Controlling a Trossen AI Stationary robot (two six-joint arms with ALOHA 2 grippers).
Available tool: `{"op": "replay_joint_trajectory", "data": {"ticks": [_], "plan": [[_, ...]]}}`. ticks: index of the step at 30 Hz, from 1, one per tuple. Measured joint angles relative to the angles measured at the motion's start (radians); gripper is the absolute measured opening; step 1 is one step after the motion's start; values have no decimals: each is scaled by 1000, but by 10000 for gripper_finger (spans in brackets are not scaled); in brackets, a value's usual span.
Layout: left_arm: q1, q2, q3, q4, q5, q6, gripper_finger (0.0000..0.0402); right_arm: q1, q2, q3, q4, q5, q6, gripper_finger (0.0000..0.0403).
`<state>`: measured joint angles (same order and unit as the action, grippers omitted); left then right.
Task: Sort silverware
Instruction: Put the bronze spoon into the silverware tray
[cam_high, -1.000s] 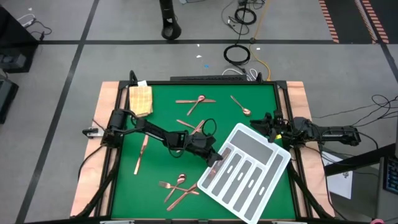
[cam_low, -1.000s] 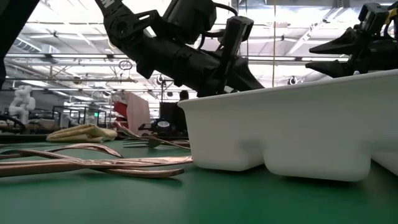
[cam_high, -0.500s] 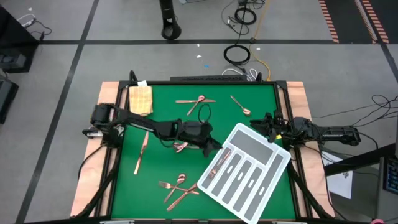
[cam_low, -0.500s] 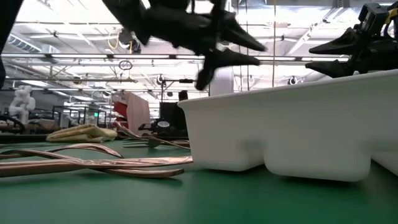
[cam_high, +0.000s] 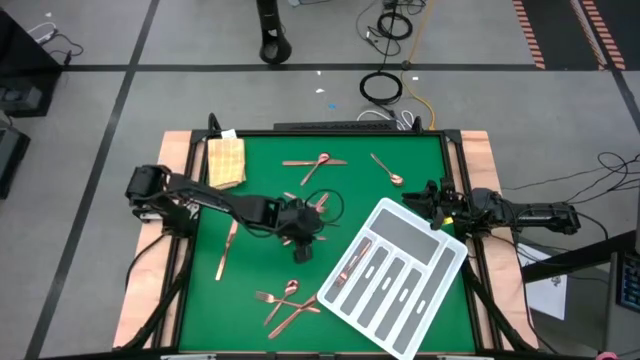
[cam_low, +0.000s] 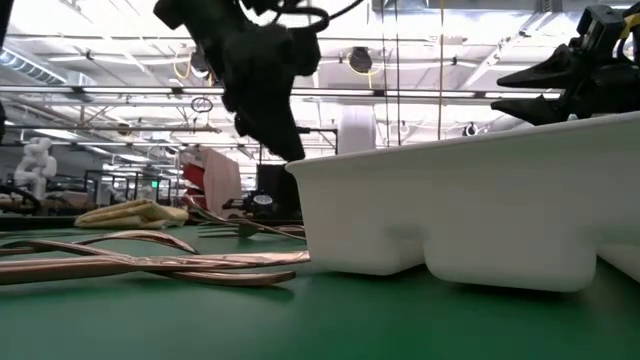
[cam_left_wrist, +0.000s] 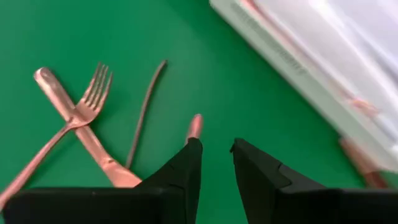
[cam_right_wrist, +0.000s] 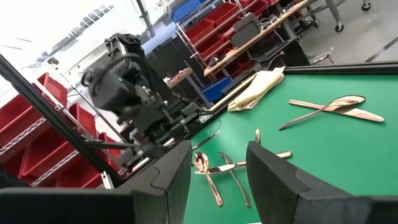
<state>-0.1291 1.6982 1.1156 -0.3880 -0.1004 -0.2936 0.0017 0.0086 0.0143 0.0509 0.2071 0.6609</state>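
The silverware is copper-coloured and lies scattered on the green mat. A crossed pair (cam_high: 315, 164) and a spoon (cam_high: 386, 168) lie at the far side, and a knife (cam_high: 228, 248) lies at the left. A cluster (cam_high: 285, 300) lies near the front, and a fork (cam_left_wrist: 87, 102) crosses another piece there. One piece (cam_high: 351, 262) lies in the left end compartment of the white-and-grey tray (cam_high: 410, 285). My left gripper (cam_high: 300, 252) hangs over the mat just left of the tray, pointing down, open and empty (cam_left_wrist: 216, 155). My right gripper (cam_high: 435, 200) waits level at the right edge, open (cam_right_wrist: 217, 168).
A folded yellow cloth (cam_high: 226, 160) lies at the far left corner. More copper pieces (cam_high: 318, 203) lie partly under my left arm. The tray's white wall (cam_low: 470, 210) stands tilted across the mat's right half. A raised frame edges the mat.
My left gripper has drawn back from the tray's left corner toward the table's left and risen. It has tipped from slanting at the tray, through level, to pointing down. A copper piece now shows in the tray compartment where the gripper stood.
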Motion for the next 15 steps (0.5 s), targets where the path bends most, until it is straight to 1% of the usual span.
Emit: {"op": "replay_joint_trajectory", "data": {"ticks": [6, 10, 15], "plan": [[-5, 73, 0, -7, -12, 67, 100, 0, 5, 0, -1, 0, 1, 144], [-3, 117, 0, -20, -13, 74, 100, 0, 5, 0, -1, 0, 7, 144], [-3, 149, 0, -29, -34, 114, 100, 0, 5, 0, -1, 0, 8, 144]]}}
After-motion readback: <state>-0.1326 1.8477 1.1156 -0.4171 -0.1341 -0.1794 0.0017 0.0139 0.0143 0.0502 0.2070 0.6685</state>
